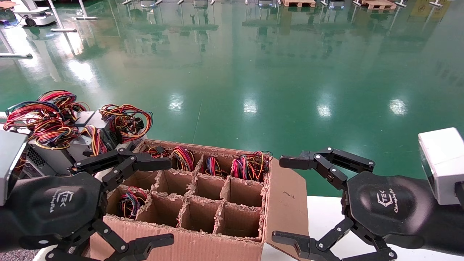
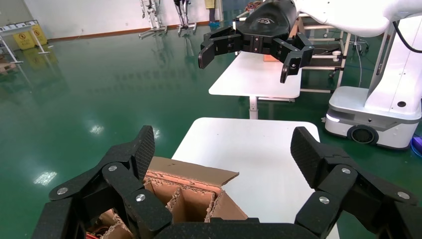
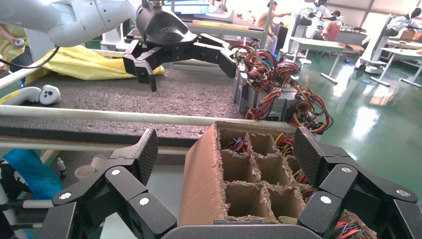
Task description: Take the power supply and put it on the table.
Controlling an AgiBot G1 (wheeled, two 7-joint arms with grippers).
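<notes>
On the far left of the head view, several power supplies (image 1: 54,152) sit bunched together on the grey speckled counter (image 3: 164,99), their looped red, yellow and blue wire bundles (image 1: 47,116) rising above the silver-grey perforated cases. The right wrist view shows the same group (image 3: 268,94) resting on the felt-like top just behind its white tube edge (image 3: 99,115).

Next comes the left gripper (image 1: 145,203), hovering over the left side of the cardboard box (image 1: 203,250) with its fingers spread wide and nothing between them (its upper finger reaches across the back-left cells).

The box is split by cardboard dividers into a grid of cells. The four cells along the far row each hold a power supply with only the coloured wires showing (image 1: 250,165), and one more wire bundle (image 1: 130,201) shows in the front-left cell; the remaining cells show only bare cardboard. A flap (image 1: 286,206) hangs open on the box's right side, over the smooth white surface (image 1: 322,217) the box stands on.

On the right, the right gripper (image 1: 286,199) hangs just beside the box flap, above the white surface, its fingers likewise spread wide and holding nothing.
</notes>
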